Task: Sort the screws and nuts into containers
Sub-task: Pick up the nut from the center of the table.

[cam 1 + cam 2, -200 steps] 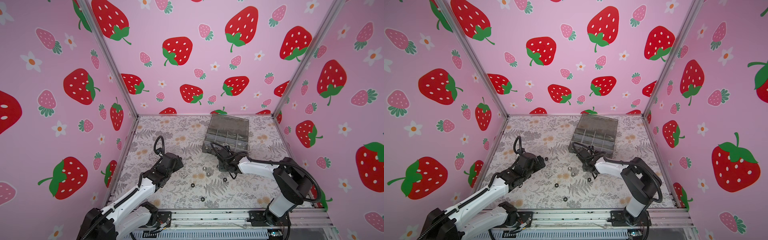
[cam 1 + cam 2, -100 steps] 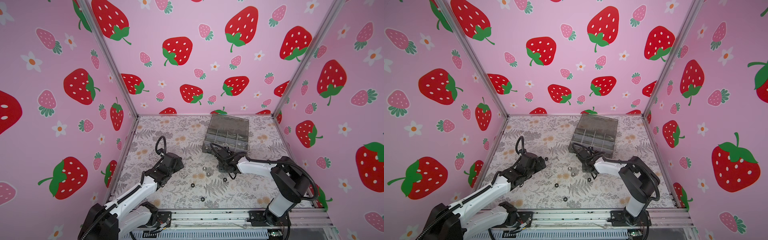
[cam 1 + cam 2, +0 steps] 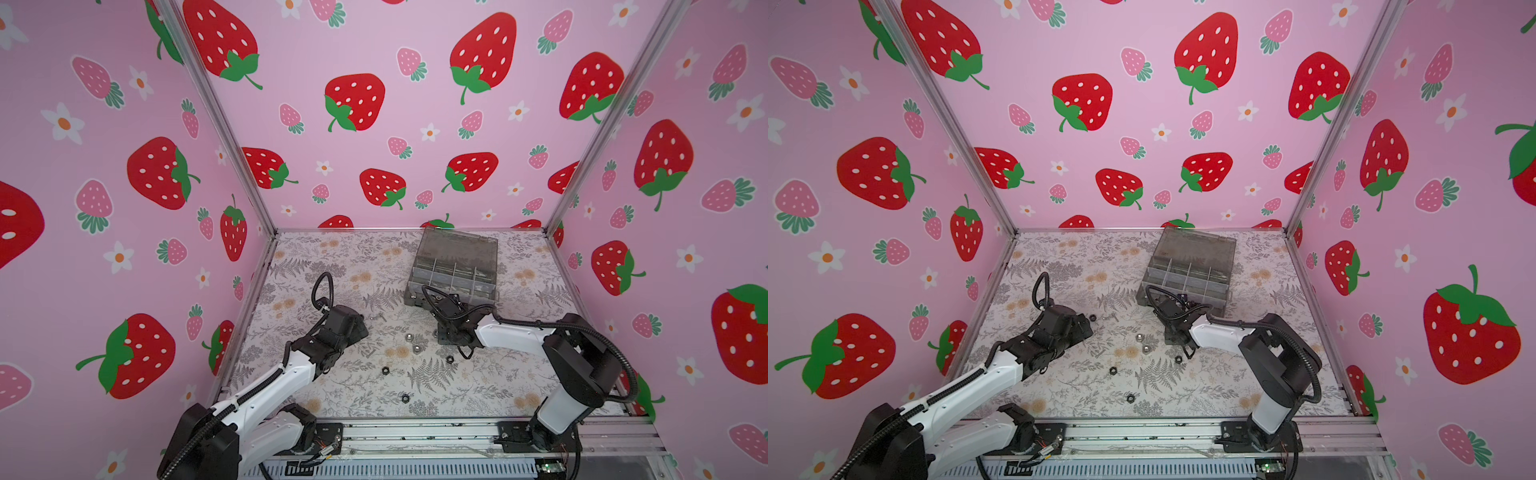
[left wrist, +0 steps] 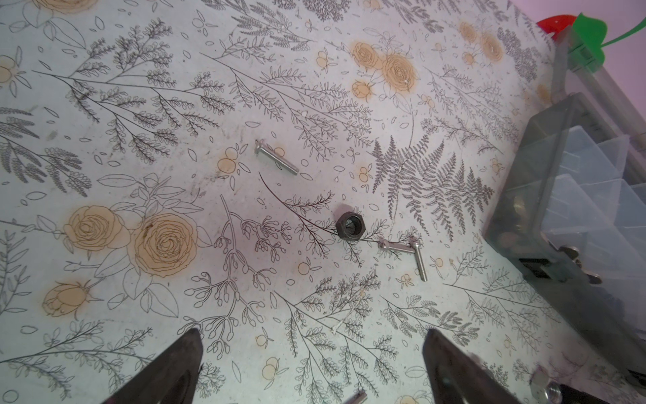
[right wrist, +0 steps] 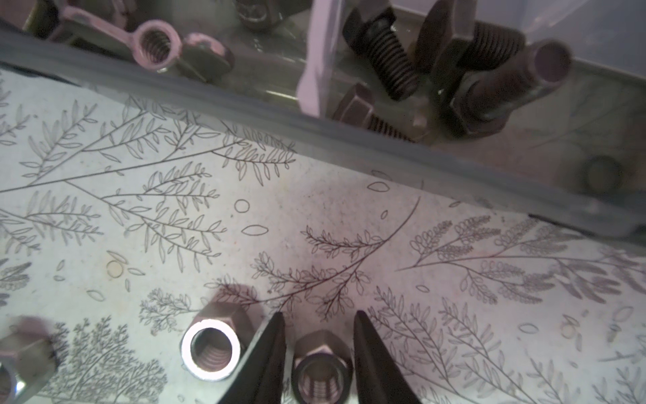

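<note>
Straddling a shiny silver hex nut (image 5: 321, 367), the right gripper (image 5: 318, 316) has its fingers tight beside the flats. Whether they are pinching it, I cannot tell. It looks hard, light and slippery, so best squeezed flat-to-flat. The left gripper (image 4: 313, 330) gapes, empty.

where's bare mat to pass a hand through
Free: floral mat's back left corner, between pink wall and smoky grey plastic organiser box; also front right, beside the right arm's base. Crowded: the middle, with silver hex nuts, black hex nuts and slim silver screws.
</note>
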You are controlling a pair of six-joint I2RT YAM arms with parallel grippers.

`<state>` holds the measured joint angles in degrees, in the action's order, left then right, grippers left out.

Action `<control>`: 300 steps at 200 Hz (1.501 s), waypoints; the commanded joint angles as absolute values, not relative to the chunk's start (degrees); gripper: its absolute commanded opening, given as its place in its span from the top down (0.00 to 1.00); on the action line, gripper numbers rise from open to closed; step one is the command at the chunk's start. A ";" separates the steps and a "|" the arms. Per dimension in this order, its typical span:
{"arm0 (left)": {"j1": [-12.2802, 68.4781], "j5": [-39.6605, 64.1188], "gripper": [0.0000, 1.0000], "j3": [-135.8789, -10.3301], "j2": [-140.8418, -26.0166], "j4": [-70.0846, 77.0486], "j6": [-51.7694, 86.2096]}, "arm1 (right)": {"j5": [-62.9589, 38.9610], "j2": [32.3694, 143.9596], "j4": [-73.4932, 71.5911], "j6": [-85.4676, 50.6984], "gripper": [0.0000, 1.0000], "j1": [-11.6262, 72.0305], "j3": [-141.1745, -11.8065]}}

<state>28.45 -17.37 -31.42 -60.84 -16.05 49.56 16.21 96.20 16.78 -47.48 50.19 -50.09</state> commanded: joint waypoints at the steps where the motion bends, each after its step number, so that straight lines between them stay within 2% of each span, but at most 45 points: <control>1: 28.04 -18.19 0.01 -33.44 -60.77 -16.61 50.58 | 13.11 96.55 20.38 -48.96 0.66 50.11 -48.16; 100: 27.77 -17.92 0.01 -33.93 -60.93 -17.05 50.45 | 12.90 95.46 23.82 -48.31 0.64 50.46 -47.99; 155: 27.73 -17.65 0.01 -33.91 -61.25 -17.14 50.46 | 13.50 97.17 22.01 -48.00 0.69 50.52 -47.70; 222: 27.56 -17.43 0.01 -33.93 -61.59 -17.18 50.33 | 13.86 96.28 21.94 -47.73 0.83 50.51 -48.67; 248: 27.60 -17.26 0.01 -34.18 -61.92 -17.17 50.19 | 15.17 93.64 22.97 -47.55 0.91 50.53 -49.17; 300: 27.55 -17.63 0.01 -34.37 -61.50 -17.58 49.83 | 19.54 88.10 26.29 -47.16 0.97 50.41 -51.94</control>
<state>27.90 -16.88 -31.88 -61.71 -16.56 49.52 16.14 91.35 22.59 -46.83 50.26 -49.80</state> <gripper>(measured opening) 0.994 0.272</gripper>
